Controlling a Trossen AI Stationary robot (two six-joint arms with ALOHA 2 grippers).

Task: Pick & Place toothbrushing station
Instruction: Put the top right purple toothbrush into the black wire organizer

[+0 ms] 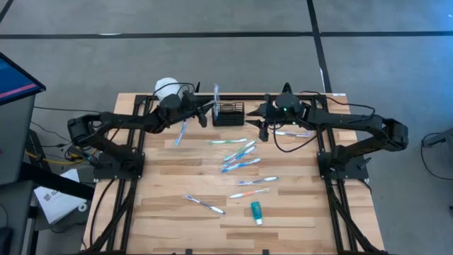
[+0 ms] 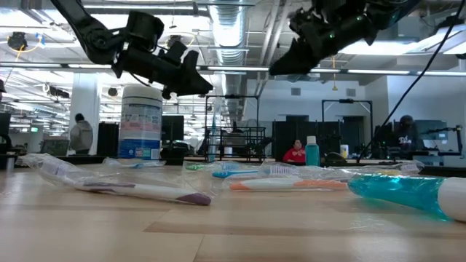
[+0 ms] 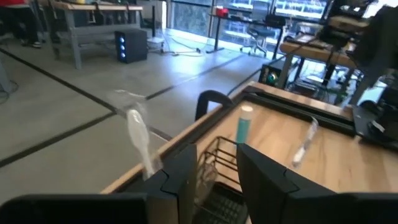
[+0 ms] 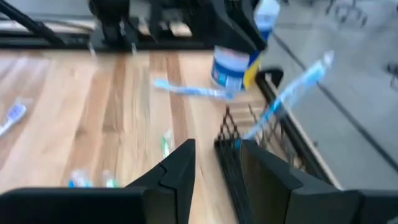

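The toothbrushing station, a small black wire-mesh basket, stands at the far middle of the table. A wrapped blue toothbrush stands in its left end, leaning toward the far edge. My left gripper hovers open just left of the basket, raised off the table; the basket's wire wall shows beyond its fingers. My right gripper hovers open at the basket's right end, also raised, with the basket's rim showing past its fingers.
A white-lidded canister stands at the far left behind my left arm. Several wrapped toothbrushes lie across the table's middle, one under my left arm and one by my right. A teal toothpaste tube lies near the front.
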